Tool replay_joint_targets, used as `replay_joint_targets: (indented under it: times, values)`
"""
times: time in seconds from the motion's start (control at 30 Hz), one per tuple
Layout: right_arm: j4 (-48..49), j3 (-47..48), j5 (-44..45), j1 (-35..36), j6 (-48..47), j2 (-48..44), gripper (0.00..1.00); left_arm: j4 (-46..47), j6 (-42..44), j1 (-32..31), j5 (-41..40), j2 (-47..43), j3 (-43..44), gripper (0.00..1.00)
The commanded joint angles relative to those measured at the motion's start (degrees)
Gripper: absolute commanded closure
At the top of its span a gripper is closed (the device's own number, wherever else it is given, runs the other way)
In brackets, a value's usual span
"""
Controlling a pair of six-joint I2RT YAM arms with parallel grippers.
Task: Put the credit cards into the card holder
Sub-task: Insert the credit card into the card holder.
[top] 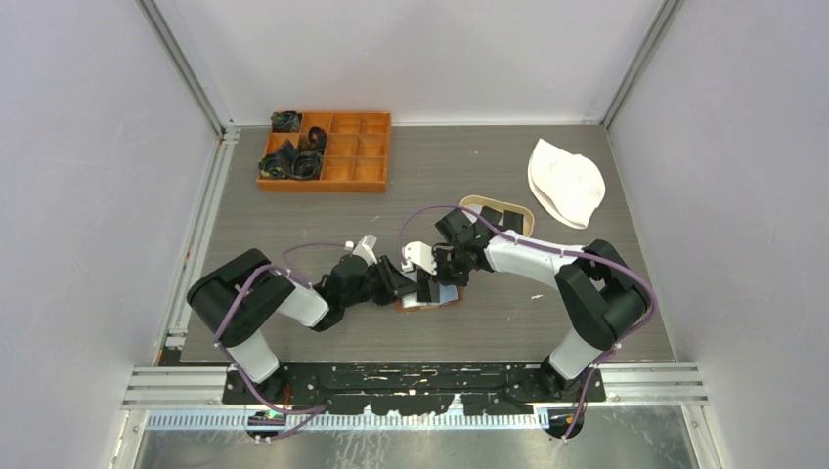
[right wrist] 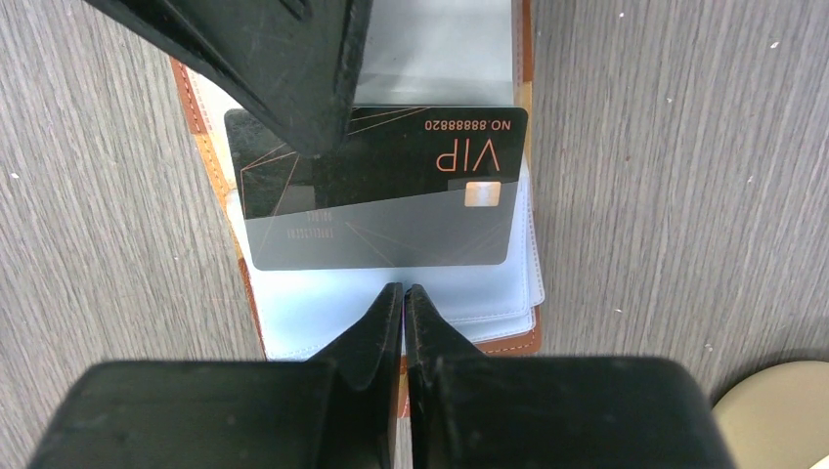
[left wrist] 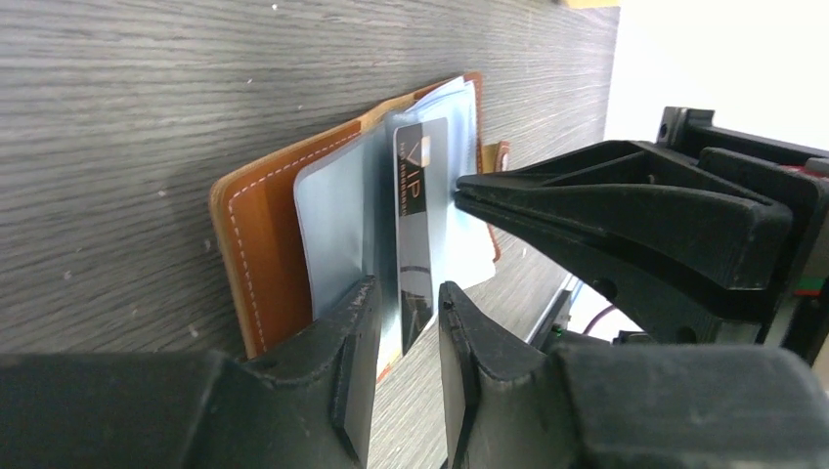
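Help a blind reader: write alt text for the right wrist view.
A black VIP card lies partly tucked into a clear sleeve of an open brown wallet on a grey wooden table. The right arm's closed fingers point at the sleeve just below it; the left arm's finger overlaps its top-left edge.

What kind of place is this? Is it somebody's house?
Probably a robot testing booth in a lab, not a home. A black-and-white left robot arm and right robot arm are bolted at a grey wood-grain table, boxed in by white walls and silver metal rails.

Place: robot lab cell | white walls (top: 88,147), aluminium rails (top: 186,68) (bolted-down arms (top: 293,298))
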Motion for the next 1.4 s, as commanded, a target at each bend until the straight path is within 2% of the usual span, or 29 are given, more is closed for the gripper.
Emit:
replay_joint_targets:
  times: [0.0, 0.4, 0.77, 0.93, 1.07, 1.17, 1.37]
  values:
    - [-0.91, 0.84, 1.14, 0.27, -0.98, 1.54, 0.90, -8.62, 4.92, 0.51, -1.65, -3.68, 1.00, 0.71]
    - [-1.09, 1.06, 1.22, 0.26, -0.67, 1.65, 0.90, -18.24, 8.65, 0.69, -3.55, -6.89, 2.77, 0.88]
    - [-3.22, 3.07, -1.97, 0.22, 2.36, -2.55, 0.87, -27.71, 11.49, 0.02, -2.88, -4.86, 8.62, 0.95]
    - [-7.61, 3.08, -0.77, -0.05, -3.63, -7.07, 0.87, -32.11, 12.85, -0.42, -3.52, -4.91, 10.32, 0.96]
    - [-9.27, 1.06, 5.73, -0.33, -10.22, -8.32, 0.88, -36.01, 14.29, -1.06, -4.24, -5.42, 12.37, 0.96]
    - [-9.70, 0.39, 8.52, -0.35, -12.11, -7.03, 0.89, -38.05, 15.06, -1.76, -4.40, -5.13, 14.05, 0.97]
    - [-11.22, 0.54, 8.77, -0.25, -13.07, -3.43, 0.90, -39.32, 15.23, -3.39, -3.46, -2.98, 16.49, 0.97]
